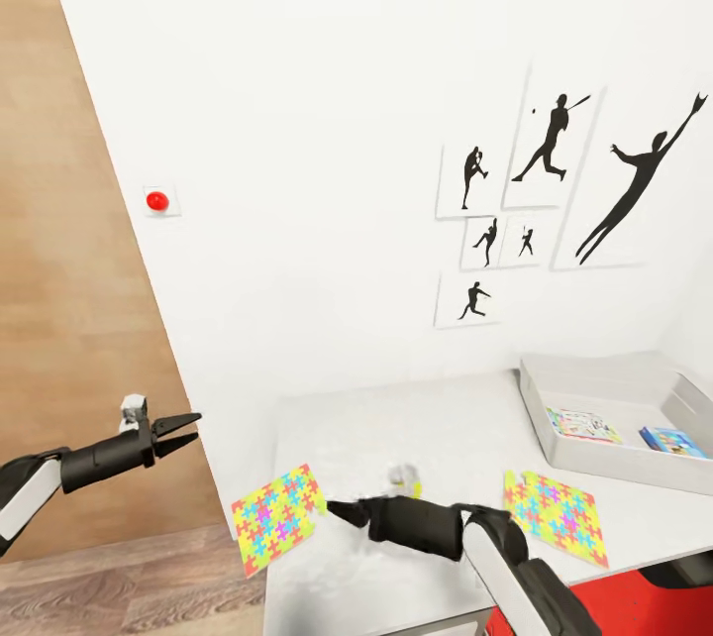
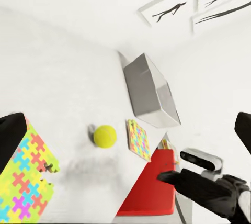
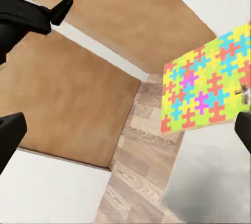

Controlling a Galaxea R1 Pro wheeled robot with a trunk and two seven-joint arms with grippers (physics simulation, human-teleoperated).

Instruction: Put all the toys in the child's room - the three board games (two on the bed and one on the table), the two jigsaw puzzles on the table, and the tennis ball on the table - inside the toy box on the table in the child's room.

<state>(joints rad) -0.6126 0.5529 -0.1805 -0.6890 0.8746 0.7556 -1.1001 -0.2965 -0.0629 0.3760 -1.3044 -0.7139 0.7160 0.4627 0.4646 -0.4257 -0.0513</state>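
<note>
Nearest, the right claw [image 1: 342,511] lies low over the worktop [image 1: 446,428], its jaws wide and empty, pointing at the jigsaw puzzle [image 1: 277,517] that overhangs the worktop's left edge. The step in hand looks like picking up that square; being thin and flat, it is best taken by the overhanging edge, one finger under and one over. The left claw [image 1: 178,428] hangs off to the side above the floor, wide open and holding nothing. Behind the right arm sits the tennis ball [image 2: 105,136], then a second puzzle [image 1: 555,515]. Farthest, the toy box [image 1: 594,380] already holds two board games [image 1: 584,426].
</note>
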